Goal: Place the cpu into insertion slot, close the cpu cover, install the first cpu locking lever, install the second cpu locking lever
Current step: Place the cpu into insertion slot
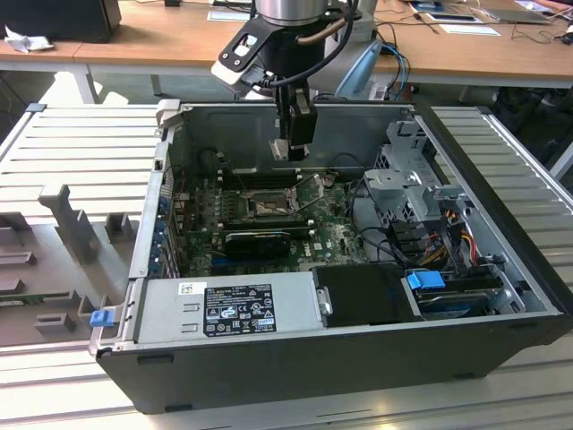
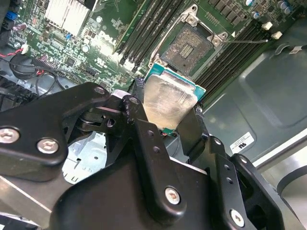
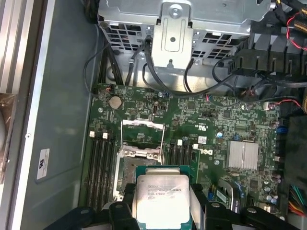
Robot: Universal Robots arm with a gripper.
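In the second wrist view the black hand (image 2: 165, 112) hides one edge of the flat square silvery-grey cpu (image 2: 169, 96).

cpu (image 3: 162, 199) above motherboard (image 3: 211, 120), near insertion slot (image 3: 136, 165)

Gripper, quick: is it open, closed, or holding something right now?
Gripper: closed on the cpu, which is not yet in the open cpu socket.
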